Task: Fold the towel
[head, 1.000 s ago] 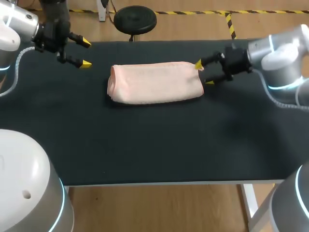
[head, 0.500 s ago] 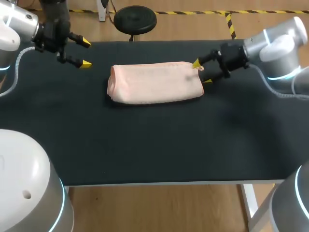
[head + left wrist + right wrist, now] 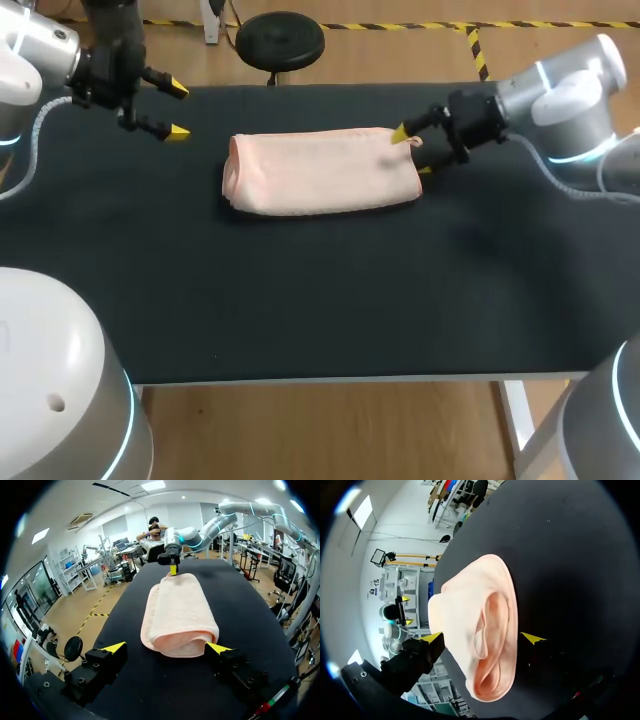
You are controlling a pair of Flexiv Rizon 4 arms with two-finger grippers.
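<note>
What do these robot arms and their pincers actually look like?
The left arm and right arm are rounded silver-grey tubes with glowing cyan rings at the joints and a pale cable alongside. The left gripper and right gripper are black, each with two thin fingers tipped bright yellow.

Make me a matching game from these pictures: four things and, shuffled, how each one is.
1 towel
2 left gripper
3 right gripper
4 table

A black, under the towel
B open, straddling the towel's end
C pink, folded, lying flat
D open, apart from the towel

Pairs: 1-C, 2-D, 3-B, 4-A
</note>
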